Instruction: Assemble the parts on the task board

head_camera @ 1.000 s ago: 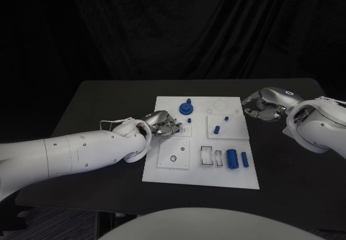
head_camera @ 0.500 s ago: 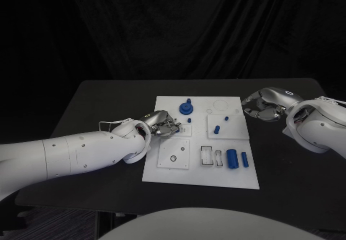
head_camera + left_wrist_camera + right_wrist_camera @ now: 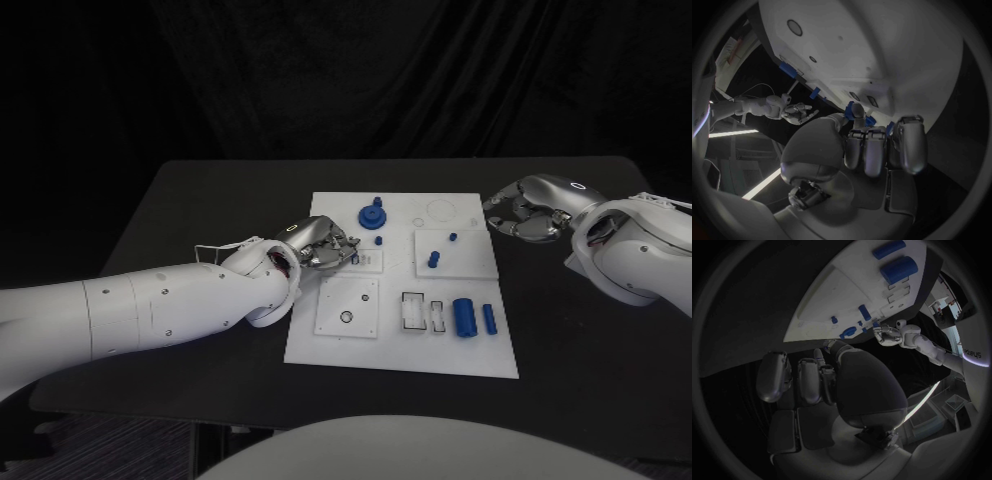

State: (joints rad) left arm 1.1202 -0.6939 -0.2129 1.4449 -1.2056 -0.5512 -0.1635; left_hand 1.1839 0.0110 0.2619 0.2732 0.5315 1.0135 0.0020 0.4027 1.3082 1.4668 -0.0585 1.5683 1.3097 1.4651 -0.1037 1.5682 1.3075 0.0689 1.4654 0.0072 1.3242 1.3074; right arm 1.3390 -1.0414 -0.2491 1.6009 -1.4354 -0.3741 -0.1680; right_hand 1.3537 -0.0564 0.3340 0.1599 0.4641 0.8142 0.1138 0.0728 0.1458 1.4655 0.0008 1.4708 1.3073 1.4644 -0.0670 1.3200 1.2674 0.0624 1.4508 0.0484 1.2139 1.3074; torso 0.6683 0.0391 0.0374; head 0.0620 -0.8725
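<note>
The white task board (image 3: 375, 340) lies mid-table. My left hand (image 3: 323, 246) hovers at the board's left edge with its fingers (image 3: 873, 145) curled in. A blue stepped gear part (image 3: 372, 212) stands just beyond the fingertips, and a separate small blue (image 3: 856, 111) part shows at them. I see nothing held. A small blue peg (image 3: 378, 240) stands beside that hand. Two more pegs (image 3: 433, 260) (image 3: 451, 237) stand in the right plate. A thick blue cylinder (image 3: 464, 316) and a thin one (image 3: 489, 319) lie near the board's front right. My right hand (image 3: 526, 215) hangs off the board's far right corner with its fingers (image 3: 817, 375) curled on nothing.
The board has a round hole (image 3: 346, 317) in its front left plate, two slots (image 3: 415, 311) beside it and a ring outline (image 3: 438, 211) at the back. Black table (image 3: 216, 200) surrounds the board, with a dark curtain behind.
My left hand has crept slightly towards the far side of the board. The right hand and the parts have stayed put.
</note>
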